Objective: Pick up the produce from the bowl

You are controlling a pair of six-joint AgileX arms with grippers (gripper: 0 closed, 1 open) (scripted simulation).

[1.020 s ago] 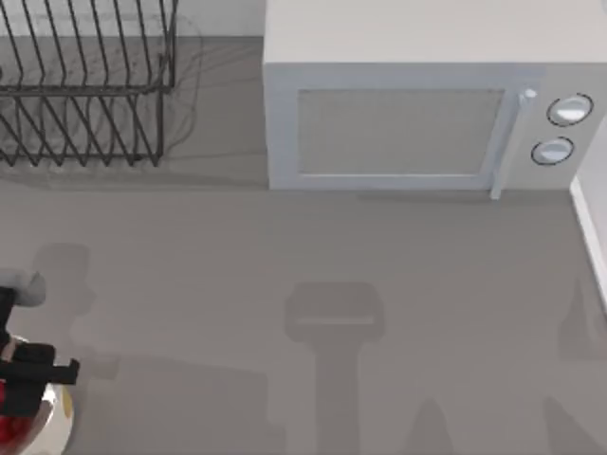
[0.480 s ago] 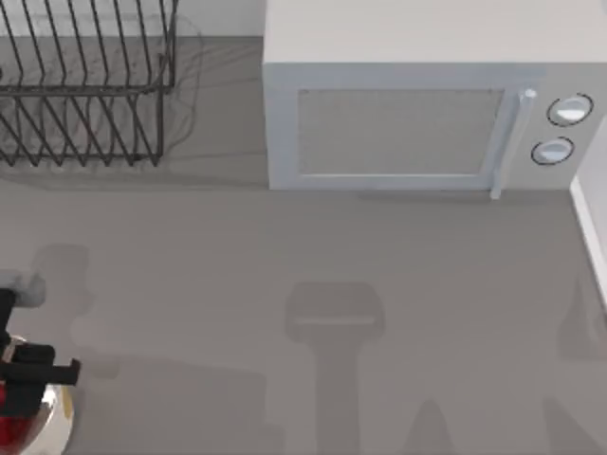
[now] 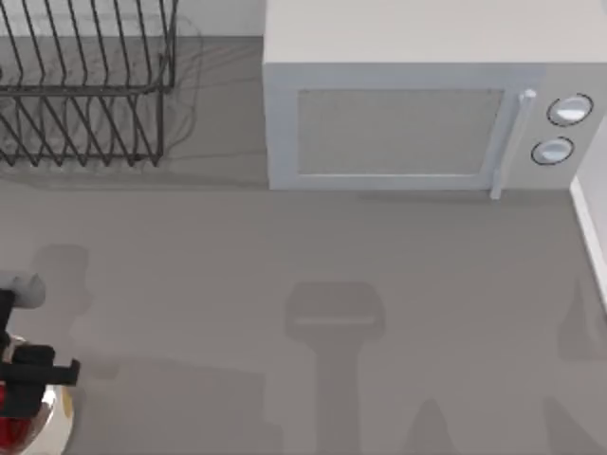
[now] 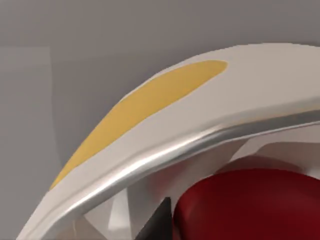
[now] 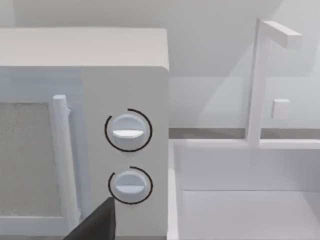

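Left arm was mostly matte black: blocky, boxy housing with a short flat black bar sticking out sideways. A pale grey rounded cylinder segment sat on it, smooth, no markings. In the left wrist view a dark, sharp-cornered black finger tip showed. In the right wrist view, a dark charcoal wedge-shaped finger tip, plain surface. No cables, screws or labels could be made out.

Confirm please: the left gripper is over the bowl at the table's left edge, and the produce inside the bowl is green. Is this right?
Not quite. The produce is red, not green, as the left wrist view shows. The rest holds: the left gripper is over the bowl at the table's left edge.
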